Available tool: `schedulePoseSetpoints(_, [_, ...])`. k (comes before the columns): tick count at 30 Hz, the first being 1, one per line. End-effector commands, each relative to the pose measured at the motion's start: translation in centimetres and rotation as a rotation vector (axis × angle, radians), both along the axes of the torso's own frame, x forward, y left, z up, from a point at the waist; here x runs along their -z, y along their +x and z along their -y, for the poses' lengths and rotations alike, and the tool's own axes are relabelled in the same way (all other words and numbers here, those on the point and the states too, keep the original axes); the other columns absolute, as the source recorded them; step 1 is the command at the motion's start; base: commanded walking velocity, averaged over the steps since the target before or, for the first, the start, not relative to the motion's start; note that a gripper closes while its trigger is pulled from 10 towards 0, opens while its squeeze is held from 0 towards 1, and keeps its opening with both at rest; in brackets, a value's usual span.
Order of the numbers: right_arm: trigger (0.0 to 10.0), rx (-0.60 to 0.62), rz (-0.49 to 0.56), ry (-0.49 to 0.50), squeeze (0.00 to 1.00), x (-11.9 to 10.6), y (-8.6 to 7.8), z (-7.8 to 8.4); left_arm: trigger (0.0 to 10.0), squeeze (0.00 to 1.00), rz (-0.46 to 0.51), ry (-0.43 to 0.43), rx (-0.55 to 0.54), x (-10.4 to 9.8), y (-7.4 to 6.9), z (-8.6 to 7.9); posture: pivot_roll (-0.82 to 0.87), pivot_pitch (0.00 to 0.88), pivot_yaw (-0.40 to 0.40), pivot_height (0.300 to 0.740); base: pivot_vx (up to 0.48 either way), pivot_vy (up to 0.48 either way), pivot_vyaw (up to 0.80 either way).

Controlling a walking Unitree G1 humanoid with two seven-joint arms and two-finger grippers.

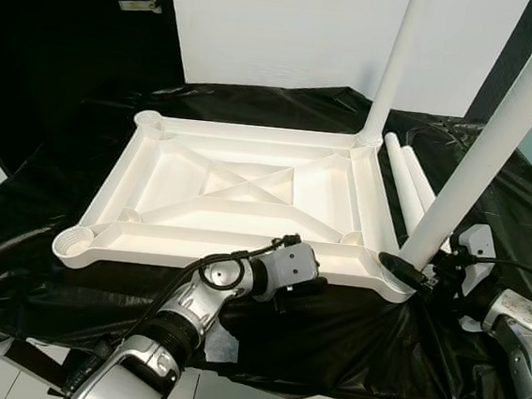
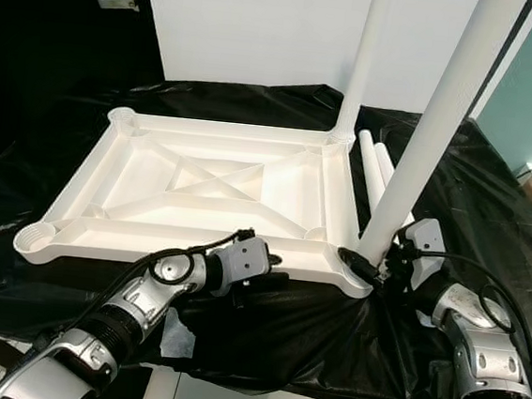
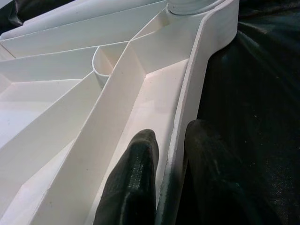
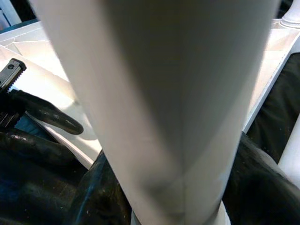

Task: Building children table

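A white children's table top (image 1: 149, 240) lies upside down on black cloth, its ribs facing up. One white leg (image 1: 394, 70) stands upright in the far right corner socket. A second white leg (image 1: 493, 137) leans over the near right corner, its foot at that socket. My right gripper (image 1: 410, 273) is shut on the base of this leg (image 4: 154, 93), with black fingers (image 4: 98, 197) on either side of it. My left gripper (image 3: 171, 140) is shut on the top's near rim (image 3: 187, 93), one finger inside and one outside. It sits at the near edge (image 1: 287, 291).
Two loose white legs (image 1: 409, 180) lie on the cloth to the right of the top. Round sockets show at the near left corner (image 1: 78, 241) and far left corner (image 1: 149, 120). The black cloth (image 1: 41, 187) drapes over the support's edges. A white wall stands behind.
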State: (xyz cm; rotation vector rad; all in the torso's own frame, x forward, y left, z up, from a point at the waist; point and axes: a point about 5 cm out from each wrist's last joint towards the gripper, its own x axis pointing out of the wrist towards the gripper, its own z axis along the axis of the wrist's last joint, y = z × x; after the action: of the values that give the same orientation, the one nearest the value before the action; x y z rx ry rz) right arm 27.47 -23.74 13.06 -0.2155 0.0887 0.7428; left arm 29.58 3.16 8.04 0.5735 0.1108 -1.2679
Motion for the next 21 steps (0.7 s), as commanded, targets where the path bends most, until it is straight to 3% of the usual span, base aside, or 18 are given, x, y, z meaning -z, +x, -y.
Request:
schedulePoseSetpoints(1, [0.0, -0.031, -0.047, -0.004, 0.0, 0.5, -0.4, 0.2, 10.0, 0.0, -0.152, 0.123, -0.055, 4.5, -1.9, -1.5, -0.08, 0.017, -0.025, 0.74, 0.0, 0.0, 0.0])
schedulePoseSetpoints(4, [0.0, -0.033, -0.054, -0.004, 0.0, 0.6, -0.5, 0.4, 10.0, 0.0, -0.15, 0.126, -0.053, 4.5, -1.9, -1.5, -0.08, 0.017, -0.024, 0.74, 0.0, 0.0, 0.0])
schedulePoseSetpoints(7, [0.0, 0.008, -0.082, 0.079, 0.0, 1.3, -0.9, 0.0, 10.0, 0.0, -0.148, 0.131, -0.048, 4.5, -1.9, -1.5, -0.08, 0.021, -0.033, 0.74, 0.0, 0.0, 0.0])
schedulePoseSetpoints(9, [0.0, 0.206, -0.009, 0.209, 0.0, 2.4, -0.9, -1.4, 10.0, 0.0, -0.149, 0.127, -0.047, 4.6, -2.1, -1.4, -0.07, 0.022, -0.04, 0.74, 0.0, 0.0, 0.0])
schedulePoseSetpoints(10, [0.0, 0.206, -0.009, 0.209, 0.0, 2.4, -0.9, -1.4, 10.0, 0.0, -0.149, 0.127, -0.047, 4.6, -2.1, -1.4, -0.07, 0.022, -0.04, 0.74, 0.0, 0.0, 0.0])
schedulePoseSetpoints(11, [0.0, 0.355, 0.059, 0.246, 0.0, 2.8, -0.9, -1.9, 10.0, 0.0, -0.152, 0.123, -0.048, 4.6, -2.2, -1.3, -0.07, 0.023, -0.044, 0.74, 0.0, 0.0, 0.0])
schedulePoseSetpoints(12, [0.0, 0.517, 0.096, 0.23, 0.0, 3.6, -1.2, -2.3, 10.0, 0.0, -0.154, 0.122, -0.048, 4.7, -2.3, -1.3, -0.06, 0.024, -0.045, 0.74, 0.0, 0.0, 0.0])
schedulePoseSetpoints(13, [0.0, 0.602, 0.111, 0.195, 0.0, 4.5, -2.0, -3.8, 10.0, 0.0, -0.156, 0.123, -0.047, 4.8, -2.4, -1.3, -0.06, 0.025, -0.047, 0.74, 0.0, 0.0, 0.0])
schedulePoseSetpoints(16, [0.0, 0.642, 0.106, 0.182, 0.0, 5.5, -3.3, -6.4, 10.0, 0.0, -0.157, 0.126, -0.046, 4.9, -2.5, -1.3, -0.05, 0.028, -0.044, 0.74, 0.0, 0.0, 0.0])
schedulePoseSetpoints(21, [0.0, 0.641, 0.112, 0.214, 0.0, 5.2, -3.1, -8.2, 10.0, 0.0, -0.154, 0.131, -0.049, 4.8, -2.4, -1.7, -0.06, 0.03, -0.038, 0.74, 0.0, 0.0, 0.0])
